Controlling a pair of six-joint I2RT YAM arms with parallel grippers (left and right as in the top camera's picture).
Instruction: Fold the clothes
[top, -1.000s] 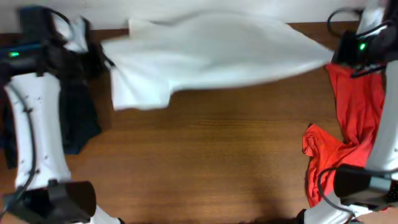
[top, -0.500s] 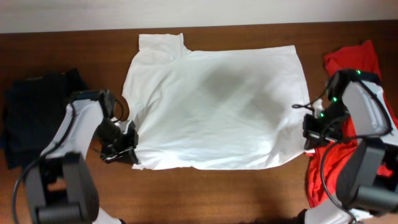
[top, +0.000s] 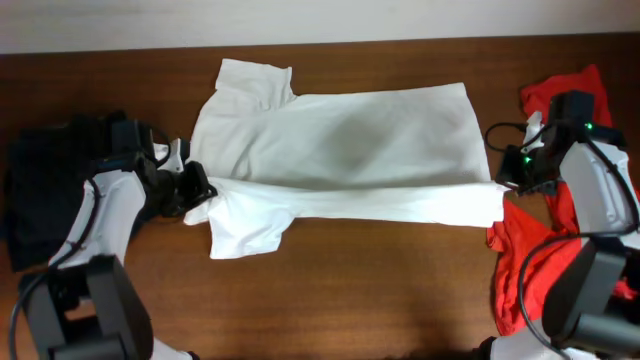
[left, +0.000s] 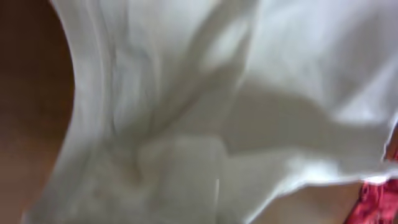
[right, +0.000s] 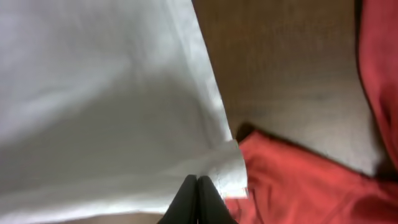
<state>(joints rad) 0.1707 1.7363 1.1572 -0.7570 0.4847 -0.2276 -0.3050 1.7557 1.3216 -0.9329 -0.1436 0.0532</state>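
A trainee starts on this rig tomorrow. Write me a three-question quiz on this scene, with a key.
1. True or false: the white shirt is the only garment on the table.
2. Which lies nearest the right fingers? A) a red garment B) a blue towel C) a shoe
3. Fill in: in the right wrist view, the right fingers are shut on a corner of the ____.

Key: 1 false, since a red garment and a dark garment lie there too; 2 A; 3 white shirt.
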